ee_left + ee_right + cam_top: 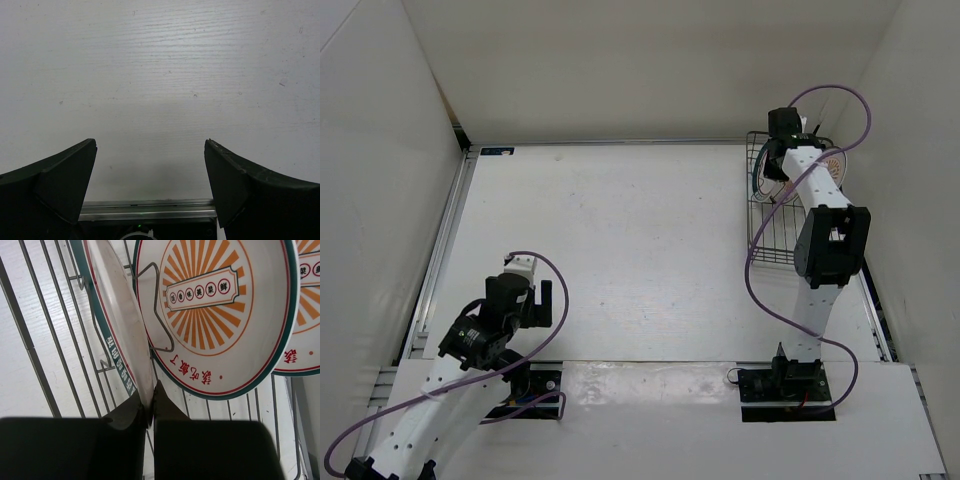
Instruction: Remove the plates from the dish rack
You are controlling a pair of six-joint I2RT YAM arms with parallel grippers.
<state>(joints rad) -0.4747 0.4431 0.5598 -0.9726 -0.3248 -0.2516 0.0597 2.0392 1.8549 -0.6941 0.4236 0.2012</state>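
White tabletop (620, 230) and white walls (640, 60) all round, with the dish rack (767, 240) in the far right corner, well apart from my left gripper (150, 150), which hangs wide open over the tabletop with nothing in it. My right gripper (151, 392) is at the rack, fingers (127, 415) pinched together on the near rim of the end plate (117, 315), which stands on edge with a sunburst plate (215, 310) just beside it and a third plate (309, 315) beyond. I judge the way out is back along that plate's own plane, straight towards the wrist, keeping clear of the wire prong (161, 325) between the two.
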